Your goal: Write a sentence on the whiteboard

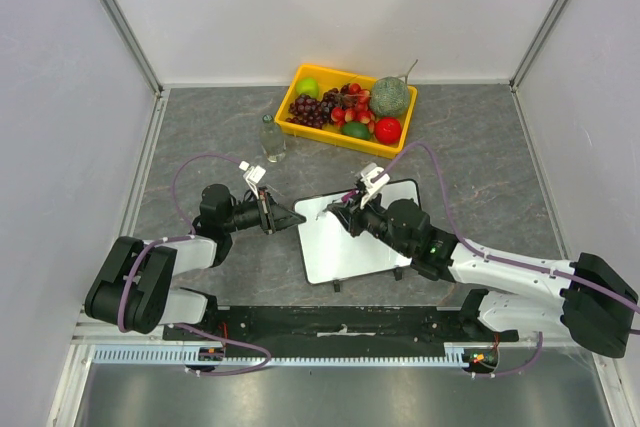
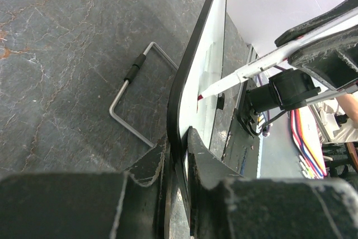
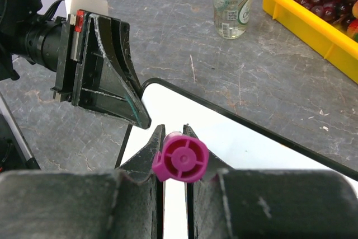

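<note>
The left gripper [image 2: 178, 150] pinches the whiteboard [image 1: 352, 245] by its left rim. The right gripper [image 3: 173, 139] is clamped on a magenta marker [image 3: 180, 158] — tip at the whiteboard's far left corner. The whiteboard sits mid-desk [image 1: 480, 152], toward the near edge.

Left gripper [image 1: 293, 218] laid low, pointed rightward, clamped on whiteboard [image 1: 350, 244] edge; right gripper [image 3: 173, 134] pointed leftward, closed around marker [image 3: 180, 158].

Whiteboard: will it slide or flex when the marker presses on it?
Probably stiff: the whiteboard shows a straight rim, no sag. Likely light and prone to sliding on its small feet, hence the left gripper clamping its edge. Glossy face looks slippery.
</note>
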Tool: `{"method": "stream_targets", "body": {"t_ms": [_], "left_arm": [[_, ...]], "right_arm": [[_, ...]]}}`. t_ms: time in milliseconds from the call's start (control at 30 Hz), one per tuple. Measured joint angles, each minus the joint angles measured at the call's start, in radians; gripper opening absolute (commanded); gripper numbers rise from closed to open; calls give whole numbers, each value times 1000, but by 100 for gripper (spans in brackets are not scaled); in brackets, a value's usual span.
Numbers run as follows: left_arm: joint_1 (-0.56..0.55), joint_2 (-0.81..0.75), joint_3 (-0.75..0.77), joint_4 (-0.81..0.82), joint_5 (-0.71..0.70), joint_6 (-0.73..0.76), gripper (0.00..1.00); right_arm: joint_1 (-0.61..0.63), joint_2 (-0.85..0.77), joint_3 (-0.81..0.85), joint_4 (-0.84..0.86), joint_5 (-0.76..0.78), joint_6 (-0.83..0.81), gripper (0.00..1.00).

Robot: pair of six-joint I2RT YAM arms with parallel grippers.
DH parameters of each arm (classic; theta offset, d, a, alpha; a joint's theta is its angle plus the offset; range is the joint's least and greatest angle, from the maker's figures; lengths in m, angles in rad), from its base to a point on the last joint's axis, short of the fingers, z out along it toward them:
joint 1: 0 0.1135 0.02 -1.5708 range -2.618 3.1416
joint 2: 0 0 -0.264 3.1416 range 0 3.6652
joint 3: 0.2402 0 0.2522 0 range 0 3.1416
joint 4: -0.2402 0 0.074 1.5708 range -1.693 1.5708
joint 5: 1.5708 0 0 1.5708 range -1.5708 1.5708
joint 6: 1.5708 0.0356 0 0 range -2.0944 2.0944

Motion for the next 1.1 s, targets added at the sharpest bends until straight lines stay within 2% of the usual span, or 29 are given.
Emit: {"method": "stream_targets", "body": {"t_ms": [633, 1100], "left_arm": [[0, -4, 0, -3, 0, 0, 2], [0, -12, 0, -15, -1, 1, 2]], "right_arm": [[0, 21, 59, 0, 109, -26, 0], [0, 18, 66, -20, 103, -30, 0]]}}
